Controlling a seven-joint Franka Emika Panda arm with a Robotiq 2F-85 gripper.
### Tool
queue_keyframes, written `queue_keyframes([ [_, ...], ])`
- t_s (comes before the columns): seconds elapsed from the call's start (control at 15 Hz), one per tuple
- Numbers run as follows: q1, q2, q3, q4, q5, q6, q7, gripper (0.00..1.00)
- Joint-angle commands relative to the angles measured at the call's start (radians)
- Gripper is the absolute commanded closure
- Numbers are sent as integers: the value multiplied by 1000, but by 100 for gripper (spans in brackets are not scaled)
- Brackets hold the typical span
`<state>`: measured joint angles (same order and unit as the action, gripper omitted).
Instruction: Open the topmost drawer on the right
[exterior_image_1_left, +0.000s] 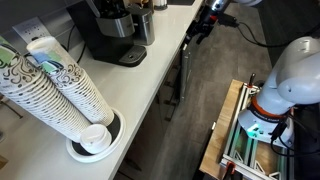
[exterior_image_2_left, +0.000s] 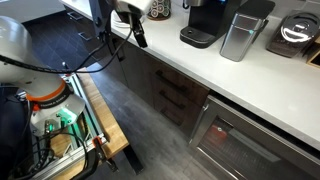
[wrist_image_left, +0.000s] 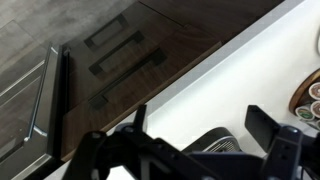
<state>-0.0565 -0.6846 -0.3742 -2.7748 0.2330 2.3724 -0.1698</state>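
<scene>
The gripper (exterior_image_2_left: 137, 34) hangs above the white counter (exterior_image_2_left: 255, 95), near its front edge; in the wrist view its two fingers (wrist_image_left: 140, 112) stand apart with nothing between them, so the tool is open and empty. The topmost drawer (exterior_image_2_left: 168, 78) sits directly under the counter edge, at the head of a stack of dark fronts with slim bar handles; its face sits flush with those below, so it is judged closed. In the wrist view the same drawer (wrist_image_left: 130, 80) is the one nearest the counter edge, right beside the left finger. The height is judged deliberate: from above the edge the wrist camera takes in all the handles, which allows the correct one to be chosen before descent. The next move calls for lowering past the counter lip and turning the fingers to straddle the bar; the lip is close to the handle, so clipping it is the likely fault. The coffee machine (exterior_image_2_left: 205, 20) and the stacked paper cups (exterior_image_1_left: 55, 85) stand back on the counter, clear of the approach.
</scene>
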Motion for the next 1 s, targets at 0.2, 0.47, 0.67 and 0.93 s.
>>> queue_keyframes([
  [0.2,193,279,-207,2,455,170,-307,0],
  [0.47,223,302,-256,1,554,142,-432,0],
  [0.67,258,332,-305,2,611,141,-515,0],
  [0.93,263,333,-306,4,612,141,-515,0],
])
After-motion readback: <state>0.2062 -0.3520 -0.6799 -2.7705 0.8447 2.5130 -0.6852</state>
